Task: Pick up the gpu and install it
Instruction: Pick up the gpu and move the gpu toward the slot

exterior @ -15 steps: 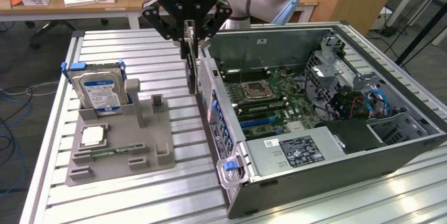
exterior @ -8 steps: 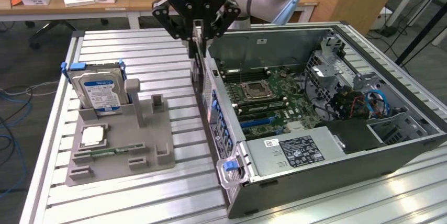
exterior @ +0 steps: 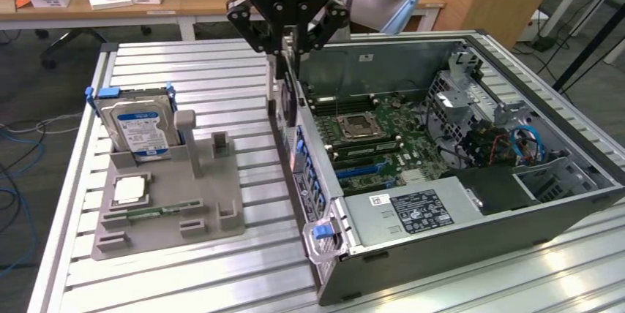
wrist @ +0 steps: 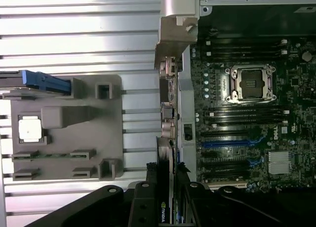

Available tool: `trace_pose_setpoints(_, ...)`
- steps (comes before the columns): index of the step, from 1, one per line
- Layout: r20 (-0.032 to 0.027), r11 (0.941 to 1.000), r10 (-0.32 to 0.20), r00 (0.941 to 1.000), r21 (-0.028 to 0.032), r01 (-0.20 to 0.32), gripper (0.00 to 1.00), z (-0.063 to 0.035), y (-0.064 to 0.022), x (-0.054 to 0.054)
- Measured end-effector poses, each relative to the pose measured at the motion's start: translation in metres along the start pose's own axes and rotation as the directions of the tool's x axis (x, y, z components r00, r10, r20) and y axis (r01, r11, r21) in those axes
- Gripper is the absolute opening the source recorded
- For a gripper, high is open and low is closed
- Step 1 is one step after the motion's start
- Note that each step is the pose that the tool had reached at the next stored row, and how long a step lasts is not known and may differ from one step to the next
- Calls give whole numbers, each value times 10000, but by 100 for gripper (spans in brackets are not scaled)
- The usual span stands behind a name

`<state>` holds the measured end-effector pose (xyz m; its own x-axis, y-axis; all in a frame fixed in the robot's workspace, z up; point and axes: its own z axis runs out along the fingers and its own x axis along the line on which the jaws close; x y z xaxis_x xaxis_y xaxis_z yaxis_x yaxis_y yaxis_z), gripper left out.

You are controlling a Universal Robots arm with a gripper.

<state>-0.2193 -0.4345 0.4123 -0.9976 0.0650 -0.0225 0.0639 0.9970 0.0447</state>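
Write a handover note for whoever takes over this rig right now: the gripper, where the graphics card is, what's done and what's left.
Gripper: shut on the graphics card, which hangs down on edge.
Card: in the air, by the wall of the open computer case on the exterior view's left. It is not yet over the motherboard and not touching it.
Holder: the grey holder on the table has the hard drive standing in it.
Done: the card is picked up and brought to the case.
Left: the card is not yet seated in a motherboard slot.
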Motion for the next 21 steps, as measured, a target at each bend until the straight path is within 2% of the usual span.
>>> trace_pose_setpoints(6,-2,10000,0,10000,1,0,26,4,11,-180)
trace_pose_setpoints(21,-2,10000,0,10000,1,0,26,13,35,-542)
